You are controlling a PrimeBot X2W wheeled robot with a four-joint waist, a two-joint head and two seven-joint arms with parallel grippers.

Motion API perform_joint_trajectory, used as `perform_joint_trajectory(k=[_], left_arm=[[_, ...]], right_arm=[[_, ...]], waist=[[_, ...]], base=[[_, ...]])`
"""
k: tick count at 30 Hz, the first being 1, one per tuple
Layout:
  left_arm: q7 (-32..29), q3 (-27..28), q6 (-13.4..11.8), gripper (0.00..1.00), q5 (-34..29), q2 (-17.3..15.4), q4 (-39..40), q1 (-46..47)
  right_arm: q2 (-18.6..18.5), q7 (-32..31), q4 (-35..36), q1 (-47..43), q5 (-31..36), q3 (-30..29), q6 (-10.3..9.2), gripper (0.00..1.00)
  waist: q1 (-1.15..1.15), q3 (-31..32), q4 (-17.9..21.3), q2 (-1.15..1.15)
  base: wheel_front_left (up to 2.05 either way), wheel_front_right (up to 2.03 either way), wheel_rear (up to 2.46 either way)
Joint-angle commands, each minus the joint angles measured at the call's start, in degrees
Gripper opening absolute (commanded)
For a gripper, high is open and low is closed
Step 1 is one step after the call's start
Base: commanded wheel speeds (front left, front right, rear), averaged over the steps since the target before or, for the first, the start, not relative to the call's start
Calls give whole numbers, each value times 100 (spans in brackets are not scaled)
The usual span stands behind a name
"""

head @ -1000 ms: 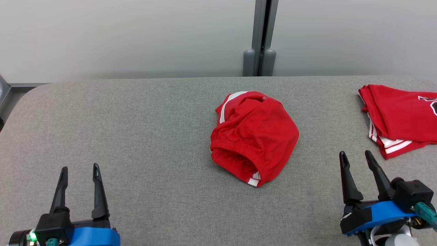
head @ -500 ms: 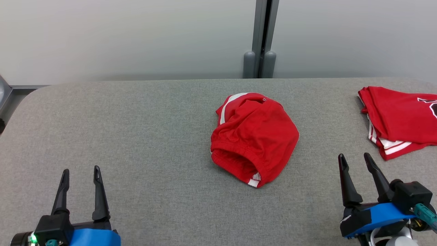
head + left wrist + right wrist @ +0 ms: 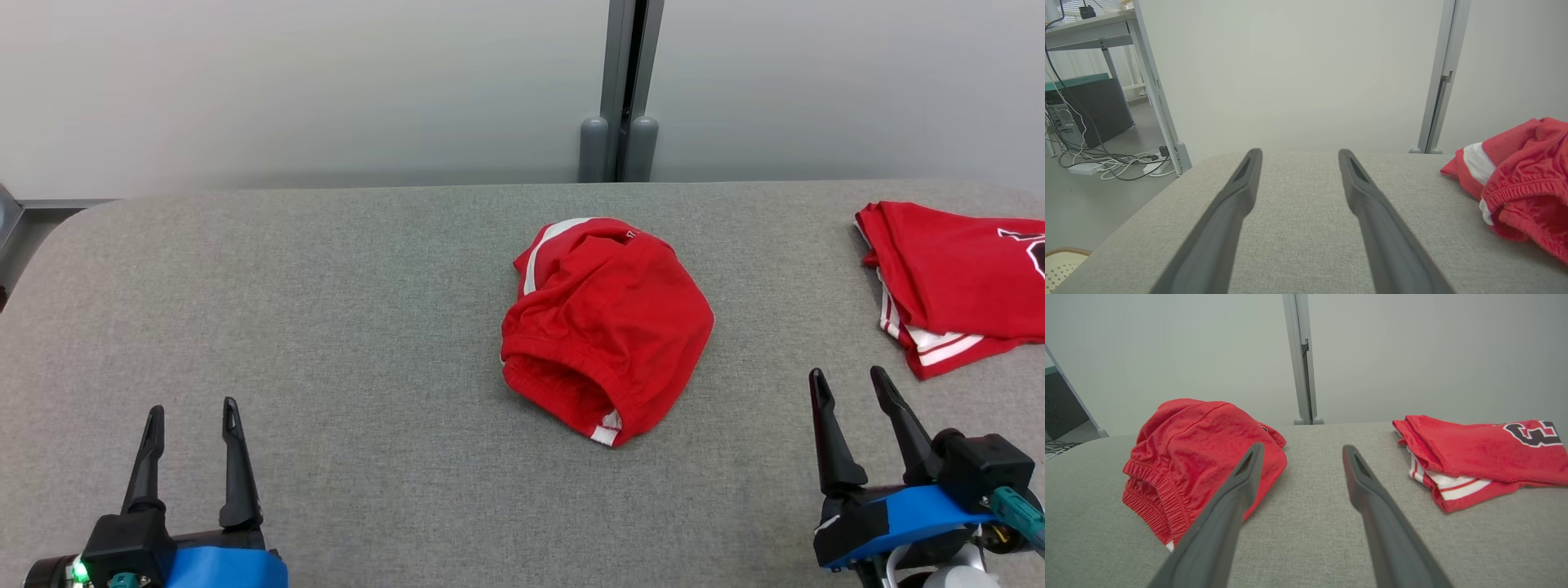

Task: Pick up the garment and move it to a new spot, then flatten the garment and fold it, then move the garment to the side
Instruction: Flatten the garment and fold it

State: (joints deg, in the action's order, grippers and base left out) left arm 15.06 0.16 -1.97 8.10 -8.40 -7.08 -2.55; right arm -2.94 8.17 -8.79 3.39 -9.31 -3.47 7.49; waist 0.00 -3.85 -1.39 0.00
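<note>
1. A crumpled red garment (image 3: 608, 327) lies in a rounded heap near the middle of the grey cloth-covered desk (image 3: 326, 310), somewhat closer to the far edge than to the robot.
2. Its elastic waistband (image 3: 555, 363) faces the robot. White stripes show at the garment's far-left rim and at its nearest corner.
3. The left claw (image 3: 192, 408) sits at the lower left of the head view. Its two dark fingers are spread wide with nothing between them, and it is well apart from the garment.
4. In the left wrist view, the left claw (image 3: 1299, 153) points across bare desk toward the pale wall, and the garment (image 3: 1527, 183) lies off to the right of it.
5. The right claw (image 3: 848, 376) sits at the lower right of the head view, also spread wide and empty. It is clear of the heap and nearer to a folded red garment (image 3: 955, 278).
6. In the right wrist view, the right claw (image 3: 1303, 447) points at the gap between the two garments, and its left finger crosses the edge of the heap (image 3: 1204, 457) in the picture.
7. The folded red garment rests at the desk's right end, with white-striped trim along its near edge and a dark number printed on top.
8. A grey post (image 3: 620, 90) rises behind the desk's far edge.
9. Cables (image 3: 1114, 161) lie on the floor beyond the desk's left end.
</note>
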Motion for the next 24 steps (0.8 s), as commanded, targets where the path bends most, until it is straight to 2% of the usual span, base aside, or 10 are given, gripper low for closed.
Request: perform_joint_trajectory(k=[1, 9, 17, 24], left_arm=[[14, 3, -4, 100, 25, -21, -6, -23], [11, -314, 149, 100, -47, 68, -65, 226], [-105, -1205, 613, 100, -289, 203, -415, 838], [-180, -2010, 861, 100, -329, 296, -1051, 1407]], right_arm=[[7, 22, -14, -40, -20, -2, 0, 100], [7, 38, -54, 48, -27, 9, 0, 100], [4, 65, -90, 215, -39, 68, 0, 100], [3, 150, -147, 359, -90, 23, 0, 100]], waist=[[0, 1, 7, 0], [0, -47, 53, 0], [0, -243, 308, 0], [0, -519, 699, 0]], base=[[0, 0, 0], [0, 0, 0], [0, 0, 0], [0, 0, 0]])
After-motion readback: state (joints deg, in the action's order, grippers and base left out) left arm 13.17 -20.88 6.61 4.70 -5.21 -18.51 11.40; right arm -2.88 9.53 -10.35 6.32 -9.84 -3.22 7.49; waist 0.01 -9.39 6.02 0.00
